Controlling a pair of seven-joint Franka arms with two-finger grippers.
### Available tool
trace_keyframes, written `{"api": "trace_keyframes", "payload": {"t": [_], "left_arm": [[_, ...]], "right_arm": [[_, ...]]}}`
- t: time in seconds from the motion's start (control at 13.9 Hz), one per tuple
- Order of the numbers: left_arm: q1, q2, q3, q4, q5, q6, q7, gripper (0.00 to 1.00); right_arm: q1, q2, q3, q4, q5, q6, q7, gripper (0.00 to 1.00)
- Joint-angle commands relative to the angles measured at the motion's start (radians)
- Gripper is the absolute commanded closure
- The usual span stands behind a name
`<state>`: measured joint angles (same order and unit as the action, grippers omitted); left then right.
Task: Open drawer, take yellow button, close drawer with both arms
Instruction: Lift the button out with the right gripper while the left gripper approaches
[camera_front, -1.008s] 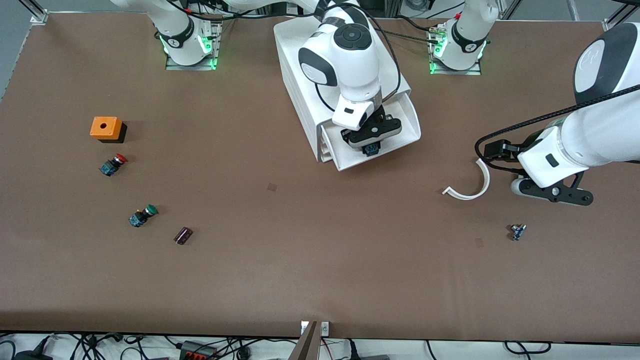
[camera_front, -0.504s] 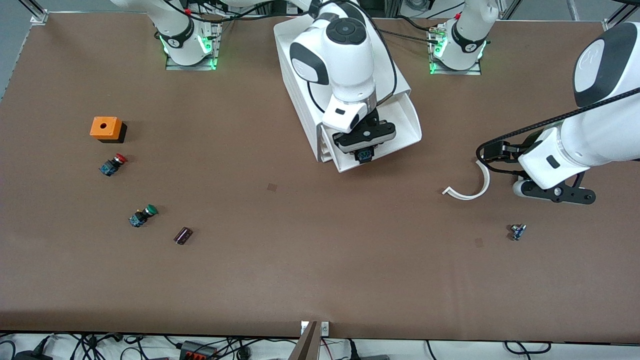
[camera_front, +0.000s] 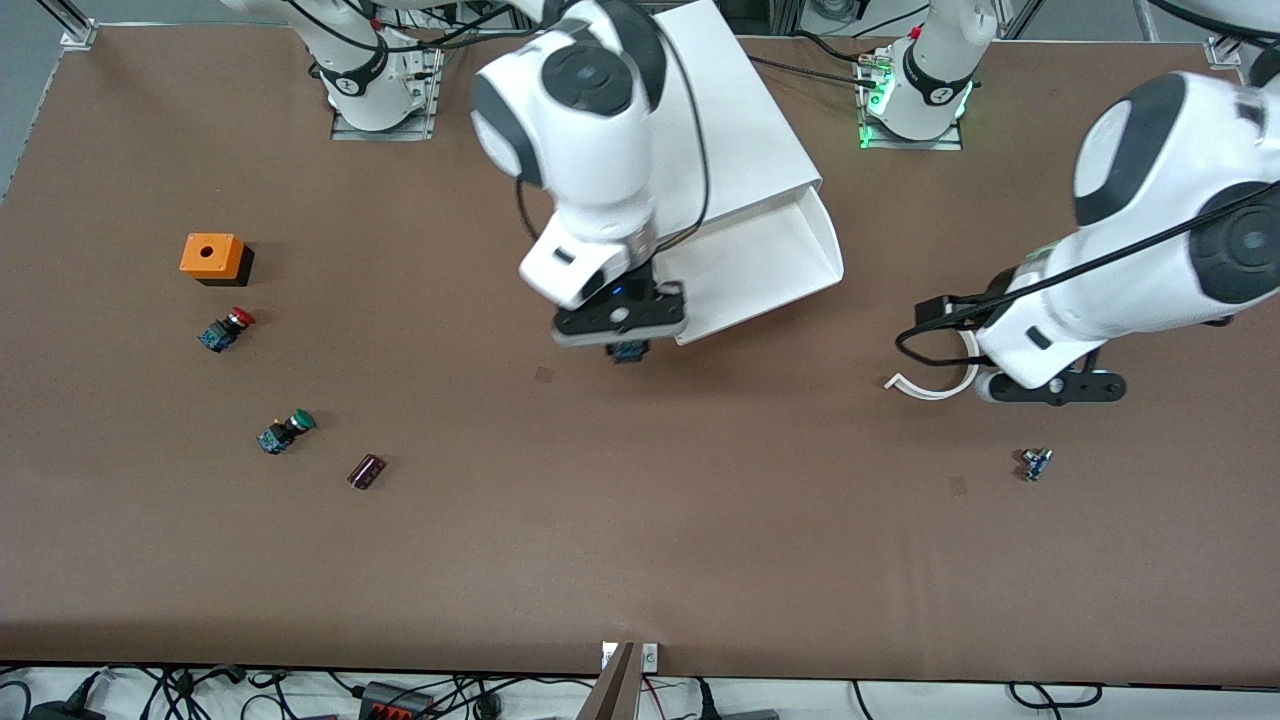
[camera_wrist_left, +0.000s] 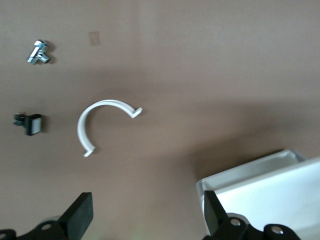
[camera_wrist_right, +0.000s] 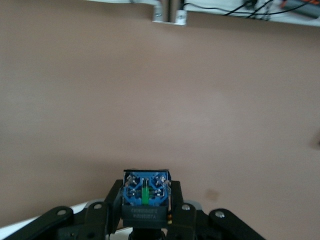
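The white cabinet (camera_front: 740, 130) stands between the arm bases with its top drawer (camera_front: 790, 250) pulled out, and no object shows in the tray. My right gripper (camera_front: 628, 345) hangs over the table just off the drawer's front edge. It is shut on the button (camera_front: 628, 351), whose blue terminal body shows between the fingers in the right wrist view (camera_wrist_right: 146, 192); its cap is hidden. My left gripper (camera_front: 1050, 385) is open and empty over the table beside a white curved strip (camera_front: 940, 385). The left wrist view shows its fingers (camera_wrist_left: 80, 220) wide apart and a corner of the drawer (camera_wrist_left: 270, 185).
Toward the right arm's end lie an orange box (camera_front: 212, 257), a red-capped button (camera_front: 226, 329), a green-capped button (camera_front: 284, 432) and a dark cylinder (camera_front: 366, 471). A small metal part (camera_front: 1036, 464) lies nearer the front camera than the curved strip.
My right gripper has lifted the button out of the drawer and carried it past the drawer's front edge. My left arm has swung toward the curved strip and the cabinet.
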<state>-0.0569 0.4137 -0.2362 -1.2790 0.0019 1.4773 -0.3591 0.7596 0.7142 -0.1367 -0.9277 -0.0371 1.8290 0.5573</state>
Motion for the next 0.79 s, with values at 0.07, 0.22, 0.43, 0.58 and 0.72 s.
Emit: {"api": "trace_keyframes", "payload": {"t": [0.07, 0.22, 0.43, 0.58, 0.72], "left_arm": [[0.008, -0.079, -0.047, -0.239, -0.011, 0.257, -0.160, 0.02], [0.009, -0.101, -0.096, -0.339, -0.011, 0.364, -0.268, 0.02], [0.008, -0.115, -0.152, -0.456, -0.011, 0.490, -0.406, 0.02], [0.008, -0.118, -0.179, -0.520, -0.010, 0.584, -0.466, 0.02], [0.006, -0.118, -0.189, -0.557, -0.008, 0.613, -0.475, 0.01]], "right_arm": [[-0.100, -0.064, 0.017, -0.155, 0.003, -0.042, -0.149, 1.00], [-0.175, -0.097, 0.019, -0.252, 0.043, -0.013, -0.276, 1.00], [-0.288, -0.101, 0.017, -0.307, 0.097, -0.019, -0.352, 1.00], [-0.336, -0.101, 0.017, -0.374, 0.098, -0.008, -0.408, 1.00], [-0.373, -0.101, 0.019, -0.439, 0.108, -0.007, -0.421, 1.00]]}}
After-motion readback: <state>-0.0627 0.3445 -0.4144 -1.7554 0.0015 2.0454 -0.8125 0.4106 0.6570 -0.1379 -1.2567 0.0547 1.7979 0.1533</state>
